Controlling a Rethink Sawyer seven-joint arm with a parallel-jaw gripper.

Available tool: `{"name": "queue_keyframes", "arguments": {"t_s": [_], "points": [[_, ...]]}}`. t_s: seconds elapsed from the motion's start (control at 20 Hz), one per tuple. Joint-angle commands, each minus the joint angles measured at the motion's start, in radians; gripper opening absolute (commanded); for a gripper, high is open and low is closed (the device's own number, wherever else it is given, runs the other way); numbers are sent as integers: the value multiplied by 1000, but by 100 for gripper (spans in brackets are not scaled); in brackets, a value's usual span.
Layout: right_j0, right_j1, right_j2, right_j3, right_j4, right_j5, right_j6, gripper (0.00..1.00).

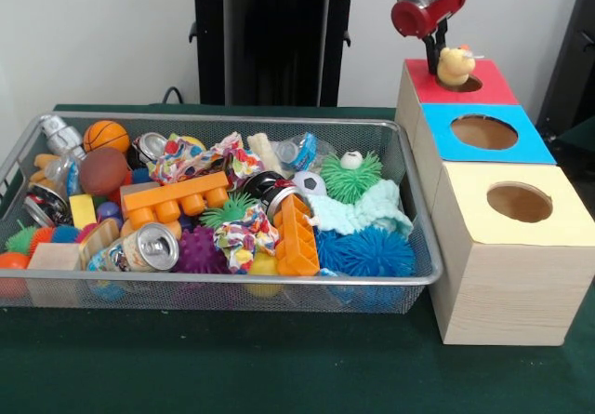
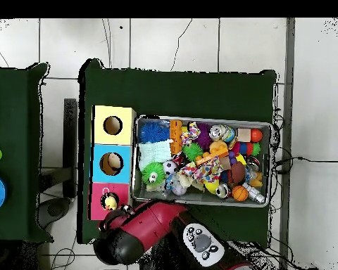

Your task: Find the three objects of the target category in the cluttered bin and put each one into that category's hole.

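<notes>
The wire mesh bin lies on the green table, full of mixed toys; it also shows in the overhead view. A yellow duckling is at the rim of the hole in the red-topped box, seen from above too. My gripper hangs just left of the duckling, touching it. It holds the duckling. A yellow rounded toy lies half buried at the bin's front wall, under a patterned cloth.
Three wooden boxes stand in a row beside the bin: red-topped, blue-topped and yellow-topped, each with a round hole. The bin holds orange blocks, spiky balls, cans and a basketball. My arm reaches over the table's edge.
</notes>
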Motion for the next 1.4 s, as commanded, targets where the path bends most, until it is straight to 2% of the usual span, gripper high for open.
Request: {"name": "queue_keyframes", "arguments": {"t_s": [0.05, 0.55, 1.05, 1.4], "points": [[56, 69, -69, -152, -48, -167, 132, 0], [126, 75, -171, -193, -32, -291, 154, 0], [153, 81, -212, -198, 18, -339, 175, 0], [159, 79, -227, -202, 26, -358, 174, 0]]}}
